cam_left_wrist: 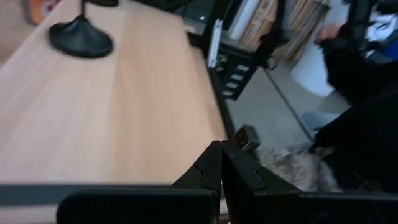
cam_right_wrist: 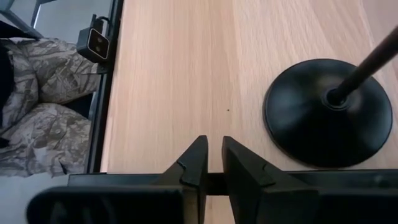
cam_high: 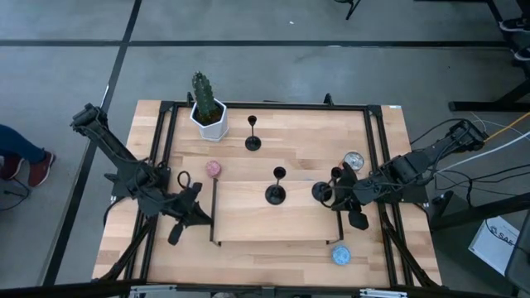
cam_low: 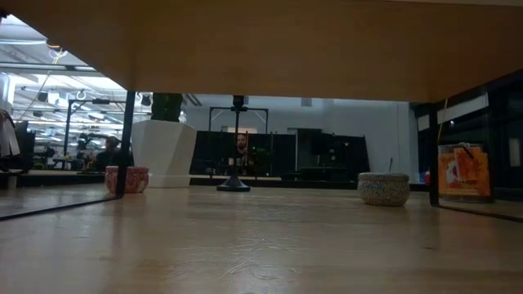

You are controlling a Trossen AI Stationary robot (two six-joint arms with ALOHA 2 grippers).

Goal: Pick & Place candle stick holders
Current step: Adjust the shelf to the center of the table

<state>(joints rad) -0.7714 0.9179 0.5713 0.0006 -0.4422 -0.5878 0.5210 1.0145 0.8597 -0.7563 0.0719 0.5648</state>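
Three black candle stick holders stand upright on their round bases. One (cam_high: 252, 142) is at the far side, also in the low view (cam_low: 234, 184). One (cam_high: 276, 194) stands on the raised wooden platform (cam_high: 248, 219), its base in the left wrist view (cam_left_wrist: 81, 38). The third (cam_high: 321, 192) stands by my right gripper (cam_high: 338, 199); its base (cam_right_wrist: 326, 112) lies beside the fingers, apart from them. My right gripper (cam_right_wrist: 214, 149) hangs above the wood, its fingers a narrow slit apart with nothing between. My left gripper (cam_high: 201, 218) (cam_left_wrist: 222, 155) is shut and holds nothing, at the platform's left end.
A cactus in a white pot (cam_high: 207, 112) stands far left. A pink tin (cam_high: 213, 168), a grey tin (cam_high: 354, 160) and a blue tin (cam_high: 340, 255) lie around the platform. A person in patterned trousers (cam_right_wrist: 37, 106) is at the table's near edge.
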